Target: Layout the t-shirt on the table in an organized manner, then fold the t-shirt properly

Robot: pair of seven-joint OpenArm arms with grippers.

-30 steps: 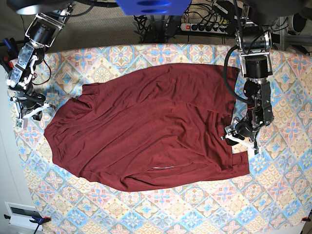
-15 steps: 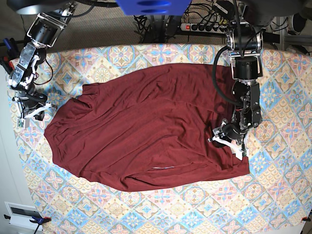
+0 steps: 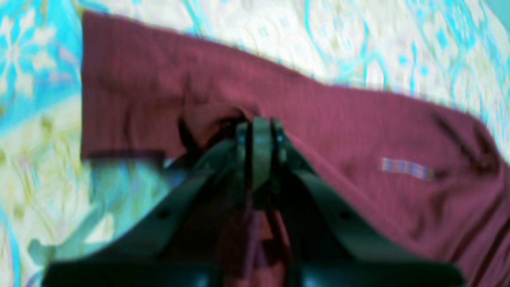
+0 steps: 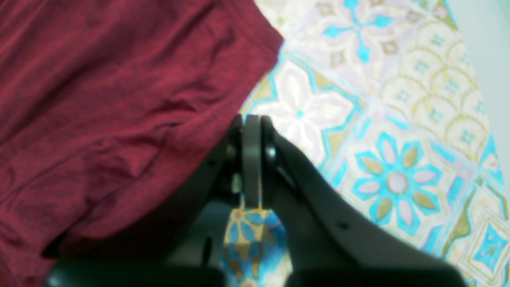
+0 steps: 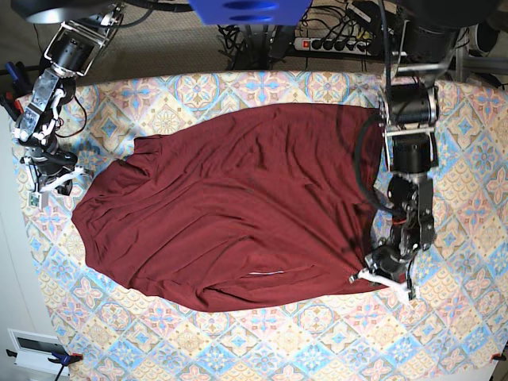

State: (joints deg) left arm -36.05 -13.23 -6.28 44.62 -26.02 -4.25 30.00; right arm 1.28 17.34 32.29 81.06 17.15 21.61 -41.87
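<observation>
left gripper (image 3: 257, 127) clenched on a fold of the t-shirt (image 5: 230, 206) spread mid-table (image 5: 444, 333), right gripper (image 4: 252, 119) shut empty near the far corner: layout step, so the pinched edge likely needs drawing flat.

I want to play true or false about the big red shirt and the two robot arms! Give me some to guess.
1. The left gripper is pinching the dark maroon knit t-shirt. True.
2. The right gripper holds the shirt too. False: it is shut on nothing, beside the shirt's edge.
3. The table has a plain white cloth. False: it has pastel blue, pink and cream floral tiles.
4. The shirt lies spread on the table. True.
</observation>
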